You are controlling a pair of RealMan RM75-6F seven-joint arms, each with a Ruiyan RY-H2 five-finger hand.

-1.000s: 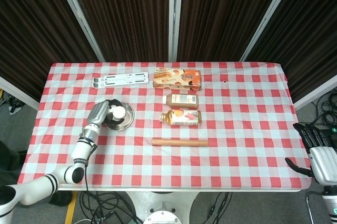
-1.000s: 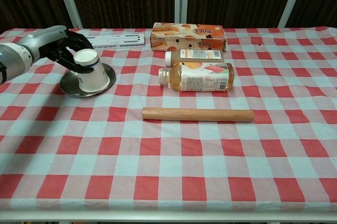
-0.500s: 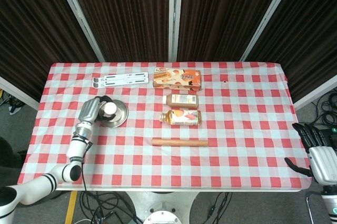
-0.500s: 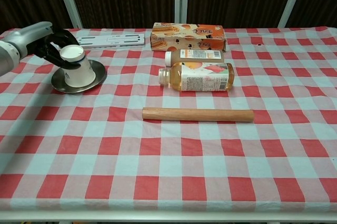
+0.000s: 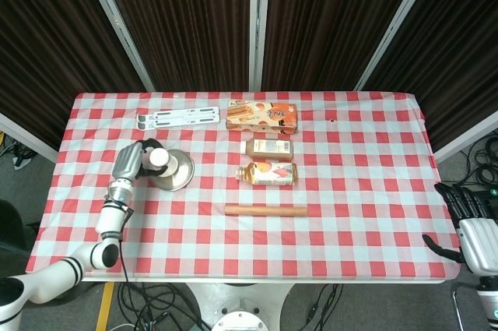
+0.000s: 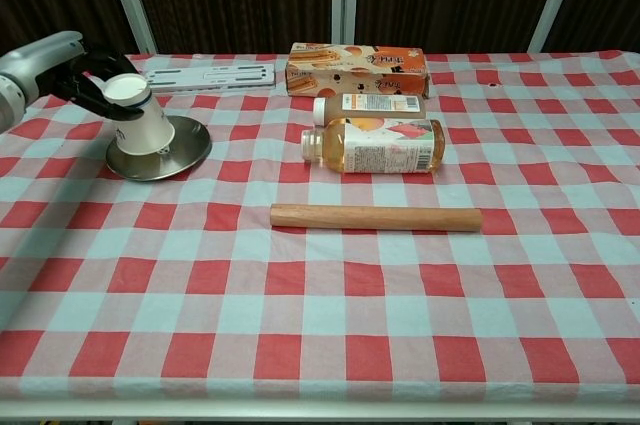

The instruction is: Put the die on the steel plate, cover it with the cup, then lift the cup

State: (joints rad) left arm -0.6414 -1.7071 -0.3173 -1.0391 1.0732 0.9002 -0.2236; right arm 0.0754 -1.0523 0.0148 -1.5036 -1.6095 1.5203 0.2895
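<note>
One cup [image 6: 136, 121] in the left robot hand's [image 6: 82, 80] grasp, now nearer the steel plate's [image 6: 178, 152] left edge.

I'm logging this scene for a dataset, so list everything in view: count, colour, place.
cup: one, white, upside down and tilted on the plate's left part, gripped by the left hand
steel plate: one, silver, table's left side
die: one, white, partly visible under the cup's rim
white folded stand: one, far left
snack box: one, orange, far centre
small bottle: one, brown and white, lying before the box
juice bottle: one, orange label, on its side, centre
wooden rod: one, brown, nearer than the bottle
tablecloth: one, red-white check
left hand: grips the cup
right hand: off the table's right edge, holding nothing
</note>
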